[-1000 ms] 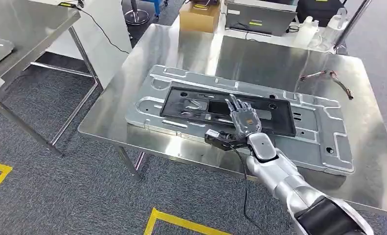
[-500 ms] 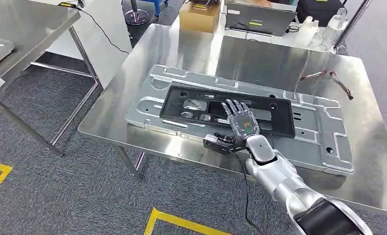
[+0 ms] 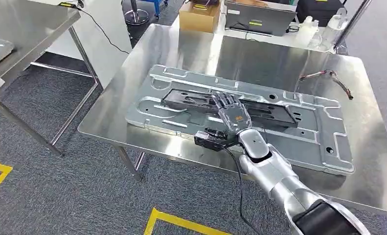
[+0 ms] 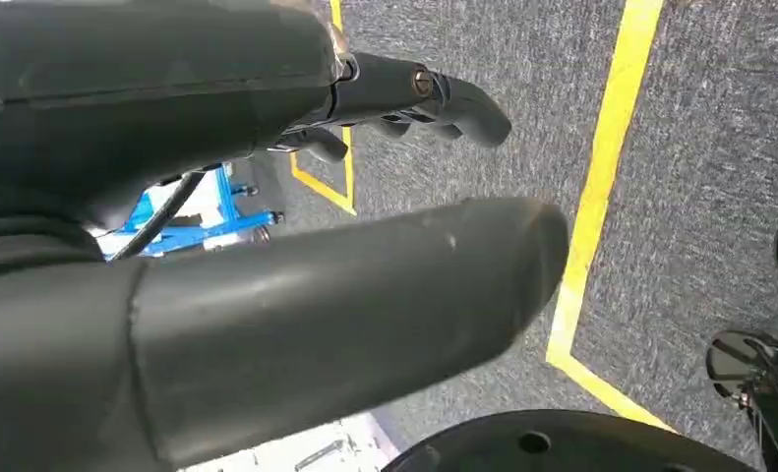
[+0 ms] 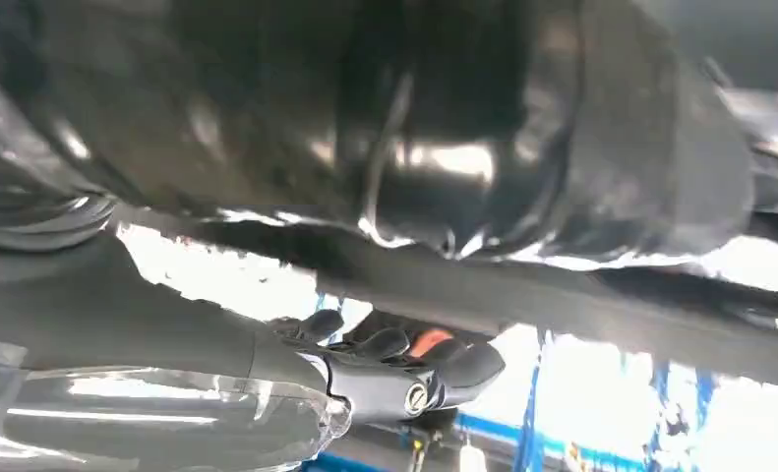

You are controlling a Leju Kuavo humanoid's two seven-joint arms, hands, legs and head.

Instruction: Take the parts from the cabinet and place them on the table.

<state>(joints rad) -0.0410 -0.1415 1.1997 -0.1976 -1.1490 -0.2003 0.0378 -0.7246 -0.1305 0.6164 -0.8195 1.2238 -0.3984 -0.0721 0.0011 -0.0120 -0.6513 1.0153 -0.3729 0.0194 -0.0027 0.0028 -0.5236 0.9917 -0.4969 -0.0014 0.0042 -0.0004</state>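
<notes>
A long black plastic panel (image 3: 274, 110) lies on a large silver metal plate (image 3: 323, 137) on the steel table (image 3: 279, 58). My right hand (image 3: 233, 115) is open over the panel near its middle, fingers over its top, and the panel stands tilted on the plate instead of flat. In the right wrist view the glossy black panel (image 5: 444, 108) sits close against the hand, with the dark fingers (image 5: 404, 379) on one side of its edge. My left hand (image 4: 365, 197) hangs over grey carpet, thumb and fingers apart, holding nothing.
A loose wire harness (image 3: 328, 78) lies at the table's far right. A cardboard box (image 3: 199, 14) and white bottles (image 3: 306, 27) stand behind the table. Another steel table (image 3: 25, 29) is at the left. Yellow tape (image 3: 181, 221) marks the carpet.
The right hand slid left along the black panel. The panel, flat on the plate before, is now tipped up on edge.
</notes>
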